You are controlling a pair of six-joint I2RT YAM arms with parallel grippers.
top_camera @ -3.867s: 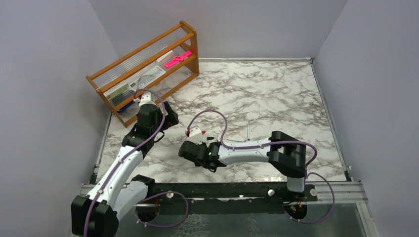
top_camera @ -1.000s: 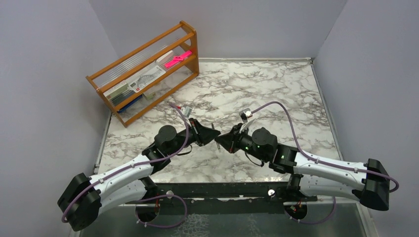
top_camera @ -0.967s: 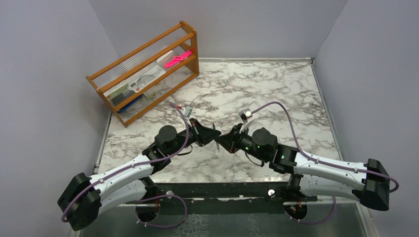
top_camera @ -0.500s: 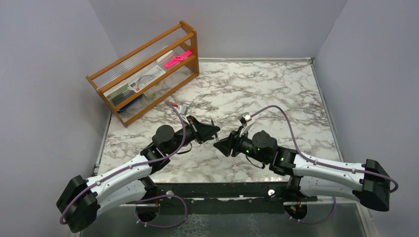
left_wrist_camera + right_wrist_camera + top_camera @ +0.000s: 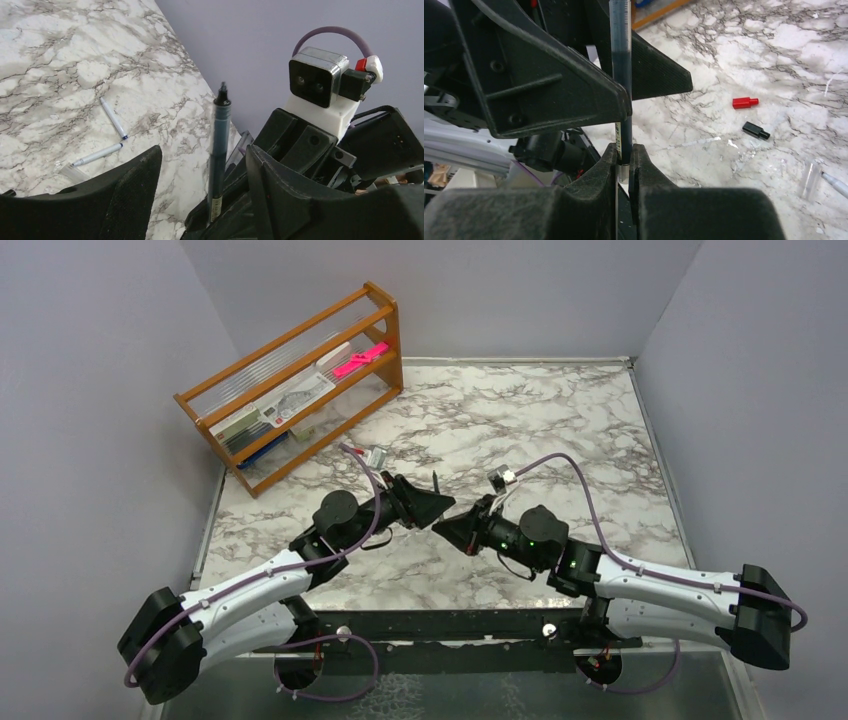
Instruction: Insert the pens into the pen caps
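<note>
Bright, even, soft light from above; only faint shadows on the marble table (image 5: 520, 410). Overhead view sharp. In the left wrist view the dark pen (image 5: 218, 145) looks blurred.

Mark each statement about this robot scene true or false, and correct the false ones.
1. The right gripper clamps a dark pen. True.
2. The left gripper is squeezed shut on that pen. False: its fingers stand apart, one on each side of it.
3. The red cap lies on the table. True.
4. The black cap sits on the dark pen. False: it lies on the table near the red cap.
5. Two white pens lie on the table. True.
</note>
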